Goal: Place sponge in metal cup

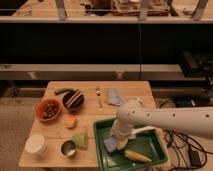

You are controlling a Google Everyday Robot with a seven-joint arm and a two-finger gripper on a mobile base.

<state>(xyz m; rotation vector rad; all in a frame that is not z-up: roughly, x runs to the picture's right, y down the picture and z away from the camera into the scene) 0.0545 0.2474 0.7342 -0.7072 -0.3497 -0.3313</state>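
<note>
Wooden table: contents on top
Table (pixel 134 90) carries green tray (pixel 152 146), white cups (pixel 36 145), metal cup (pixel 68 148), green wedge (pixel 80 139), orange (pixel 71 121), red bowl (pixel 48 110), dark bowl (pixel 73 99), green vegetable (pixel 63 91), fork (pixel 99 97), cloth (pixel 116 96); gripper (pixel 120 142) low inside tray.

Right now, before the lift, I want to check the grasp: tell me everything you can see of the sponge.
The sponge is small, flat, light blue, soft and matte in look. It lies on the floor of the green tray, in its left part. The tool sits on its right end, shut on it, hiding that end. Nothing else visibly touches it.
</note>
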